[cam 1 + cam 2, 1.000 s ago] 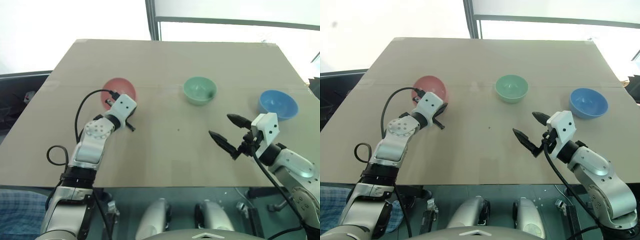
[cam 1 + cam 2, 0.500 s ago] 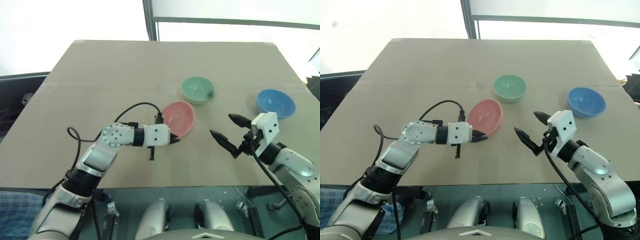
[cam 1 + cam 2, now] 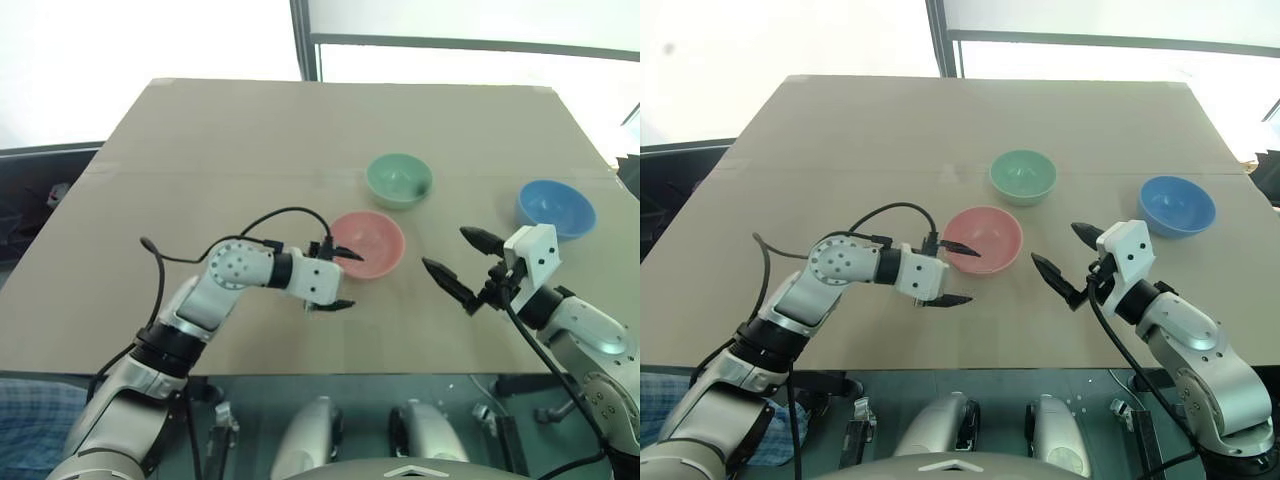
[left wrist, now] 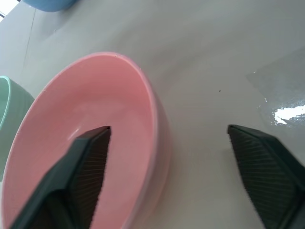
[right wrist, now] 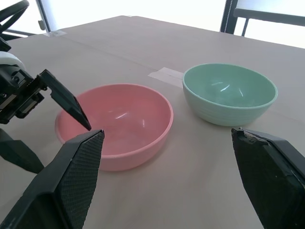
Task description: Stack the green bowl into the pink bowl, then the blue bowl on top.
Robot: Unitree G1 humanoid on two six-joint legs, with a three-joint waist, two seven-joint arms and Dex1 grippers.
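The pink bowl (image 3: 367, 244) sits upright mid-table just before the green bowl (image 3: 399, 181), seemingly parked to receive it, the left hand (image 3: 339, 279) spread astride its rim, the right hand (image 3: 462, 264) open, the blue bowl (image 3: 555, 208) well apart.

Robot test bench in a lab-like room

A plain table (image 3: 250, 130) topped with taped brown board stands alone; behind the table rise white wall panels (image 3: 130, 50) and a dark metal post (image 3: 305, 40), with cabling and equipment beside the table's edges rather than household furnishings.
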